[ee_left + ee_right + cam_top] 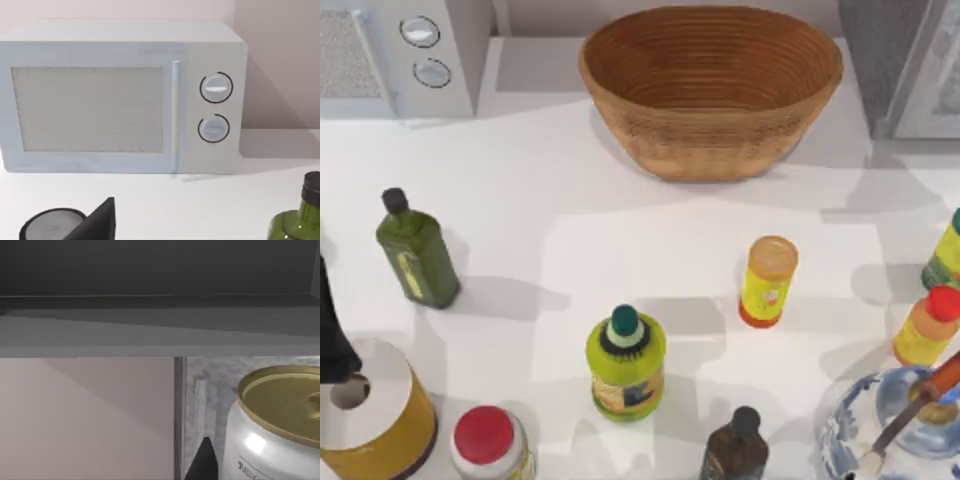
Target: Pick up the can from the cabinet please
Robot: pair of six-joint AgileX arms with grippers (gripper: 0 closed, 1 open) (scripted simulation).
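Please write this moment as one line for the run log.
phase: reach into cabinet | right gripper: beside silver can, grasp unclear | left gripper: idle near microwave | can not lifted yet

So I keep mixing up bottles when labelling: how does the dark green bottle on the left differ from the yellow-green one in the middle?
The dark green bottle is olive, squarish and slimmer, with a black cap; the yellow-green bottle is brighter, round and wider, with a green cap on a white collar and a brownish label low on its body. Both stand upright on the white table.
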